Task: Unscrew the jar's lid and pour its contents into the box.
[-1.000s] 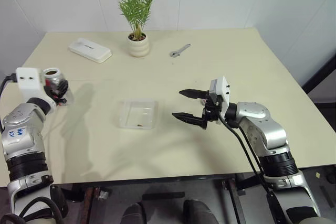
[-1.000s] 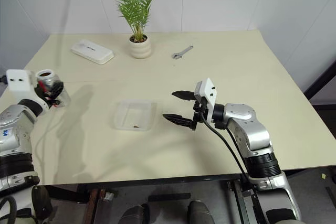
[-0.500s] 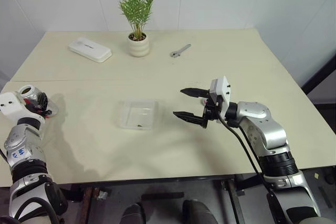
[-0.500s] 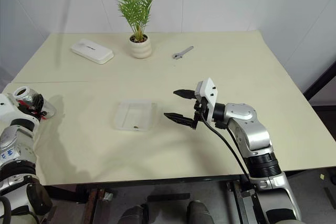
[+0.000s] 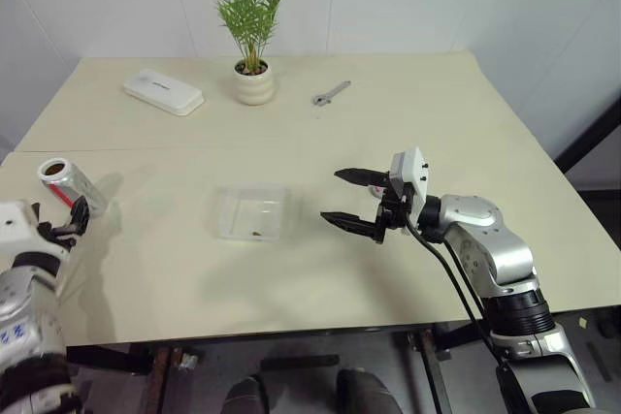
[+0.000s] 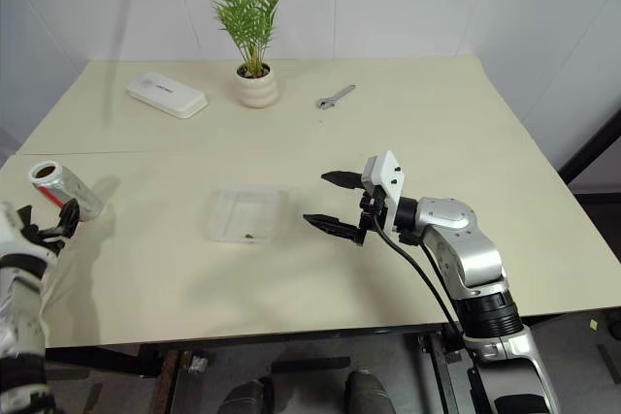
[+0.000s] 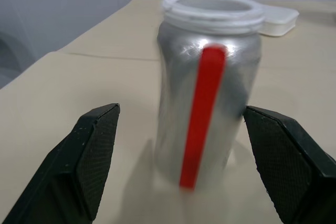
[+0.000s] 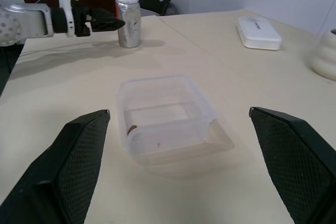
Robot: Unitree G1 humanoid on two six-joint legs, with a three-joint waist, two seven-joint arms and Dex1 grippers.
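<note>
The jar (image 5: 66, 184) stands upright on the table near its left edge, silvery with a red stripe (image 7: 202, 114) and an open white-rimmed mouth. No lid is on it; the lid lies on the table, partly hidden behind my right gripper. My left gripper (image 5: 76, 218) is open just in front of the jar, one finger to each side, touching nothing. The box (image 5: 223, 215) lies mid-table, and a few brownish bits of the contents (image 8: 131, 128) rest on its floor. Just right of the box hovers my right gripper (image 5: 333, 196), open and empty, pointing at it.
At the back of the table are a white flat case (image 5: 163, 92), a white plant pot (image 5: 254, 82) with a green palm, and a small wrench (image 5: 331, 93). The table's left edge runs close by the jar.
My left gripper brought the jar down and back towards the table's left edge, set it there, opened and drew away. The right arm has kept still.
</note>
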